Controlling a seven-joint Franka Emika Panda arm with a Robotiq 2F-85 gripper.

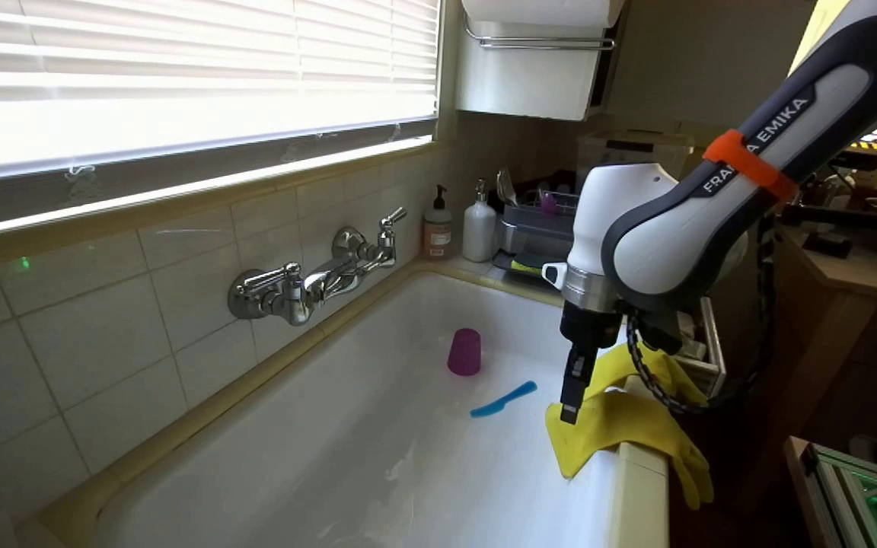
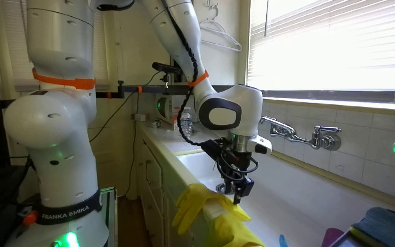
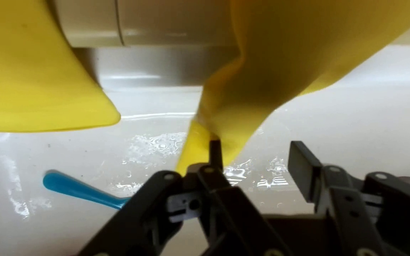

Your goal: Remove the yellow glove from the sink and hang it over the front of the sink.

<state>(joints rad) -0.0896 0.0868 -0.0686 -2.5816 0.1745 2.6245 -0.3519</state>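
The yellow glove (image 1: 621, 426) lies draped across the long front edge (image 1: 640, 506) of the sink (image 1: 294, 479), its fingers hanging outside and its cuff reaching down the inner side into the sink. A matching glove (image 2: 231, 231) hangs over the same edge just beside it, nearer the end of the sink where the dish rack (image 1: 541, 236) stands. In both exterior views the gripper (image 3: 256, 160) points downward just inside the front edge, at the cuff of the yellow glove. The wrist view shows its 2 fingers (image 3: 304, 170) spread well apart, with mostly bare white sink floor in the gap; the gripper has hold of nothing. The finger nearer the dish-rack end overlaps the cuff in that view, though whether it touches the glove cannot be told.

On the sink floor a blue utensil (image 1: 505, 399) lies aslant between the front edge and a purple cup (image 1: 465, 352), which sits toward the dish-rack end. A drain (image 2: 220, 188) shows near the opposite end. Along the back edge, chrome taps (image 1: 332, 280) with 2 handles jut from the tiled wall (image 1: 180, 327). At the corner where the back edge meets the dish-rack end, 2 pump bottles (image 1: 478, 232) stand side by side. Beyond the opposite end, a water bottle (image 2: 186, 121) stands on the counter (image 2: 170, 137).
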